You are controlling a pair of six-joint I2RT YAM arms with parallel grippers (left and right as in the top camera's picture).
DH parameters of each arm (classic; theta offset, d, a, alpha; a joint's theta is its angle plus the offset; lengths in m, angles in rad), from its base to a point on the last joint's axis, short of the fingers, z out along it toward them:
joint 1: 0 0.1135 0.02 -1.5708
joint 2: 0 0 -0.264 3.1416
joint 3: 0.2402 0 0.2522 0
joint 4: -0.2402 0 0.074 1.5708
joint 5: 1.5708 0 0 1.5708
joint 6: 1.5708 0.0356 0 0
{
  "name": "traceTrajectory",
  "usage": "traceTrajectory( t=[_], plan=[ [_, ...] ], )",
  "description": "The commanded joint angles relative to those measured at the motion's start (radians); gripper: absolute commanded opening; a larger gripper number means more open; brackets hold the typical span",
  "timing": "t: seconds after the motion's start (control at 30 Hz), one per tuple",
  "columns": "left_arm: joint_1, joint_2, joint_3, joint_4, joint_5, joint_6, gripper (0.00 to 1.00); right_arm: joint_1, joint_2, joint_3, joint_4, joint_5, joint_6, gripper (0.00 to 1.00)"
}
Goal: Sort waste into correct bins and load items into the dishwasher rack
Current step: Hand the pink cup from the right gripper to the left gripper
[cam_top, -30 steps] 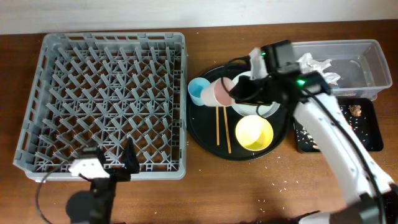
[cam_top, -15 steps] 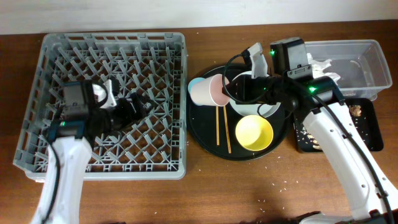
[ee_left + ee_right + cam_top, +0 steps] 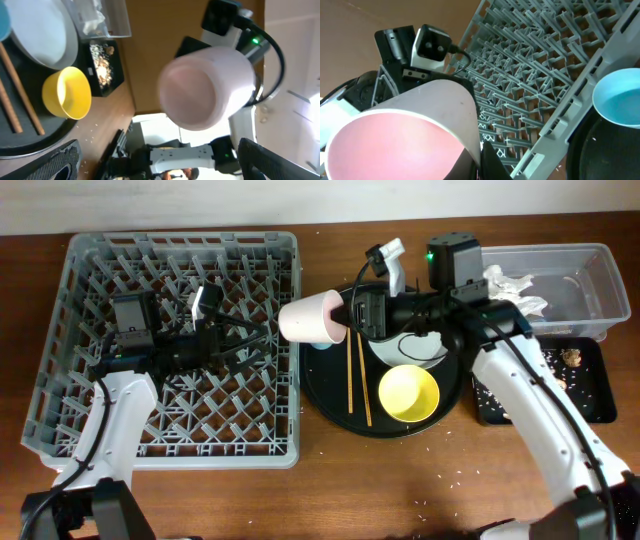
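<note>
Passing pink cup [image 3: 312, 318] across toward rack [image 3: 180, 240].
Cup clamped in right gripper [image 3: 347, 316]; left gripper [image 3: 250, 348] spread apart. If I release early, it may drop and roll.

No text, label, brand, number or sign can be read in any view. The pink cup [image 3: 312, 318], the dishwasher rack [image 3: 180, 240] and the clear tub [image 3: 545, 250] carry no legible marking.
</note>
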Motion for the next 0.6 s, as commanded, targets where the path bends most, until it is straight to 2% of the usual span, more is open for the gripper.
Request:
traceTrajectory(
  t=[0.0,0.1,0.17,0.3,0.4,0.47,0.53,0.57],
  plan=[
    [-0.002,0.008,0.011,0.003,0.050,0.018,0.93,0.033,0.058,-0.007,0.053,-0.079,0.013,0.04],
    [-0.002,0.008,0.011,0.003,0.047,0.018,0.89,0.090,0.093,-0.007,0.117,-0.079,0.040,0.04],
    [-0.002,0.008,0.011,0.002,0.047,0.018,0.79,0.137,0.124,-0.007,0.172,-0.074,0.071,0.04],
    [-0.002,0.008,0.011,0.002,0.047,0.018,0.70,0.184,0.172,-0.006,0.233,-0.072,0.116,0.04],
    [-0.002,0.008,0.011,-0.001,0.047,0.018,0.68,0.205,0.192,-0.006,0.274,-0.072,0.130,0.04],
    [-0.002,0.008,0.011,-0.001,0.047,0.018,0.79,0.219,0.195,-0.006,0.277,-0.071,0.130,0.04],
    [-0.002,0.008,0.011,-0.001,0.047,0.018,0.94,0.230,0.195,-0.006,0.290,-0.072,0.130,0.04],
    [-0.002,0.008,0.011,-0.001,0.047,0.018,0.95,0.235,0.195,-0.006,0.294,-0.072,0.130,0.04]
  ],
)
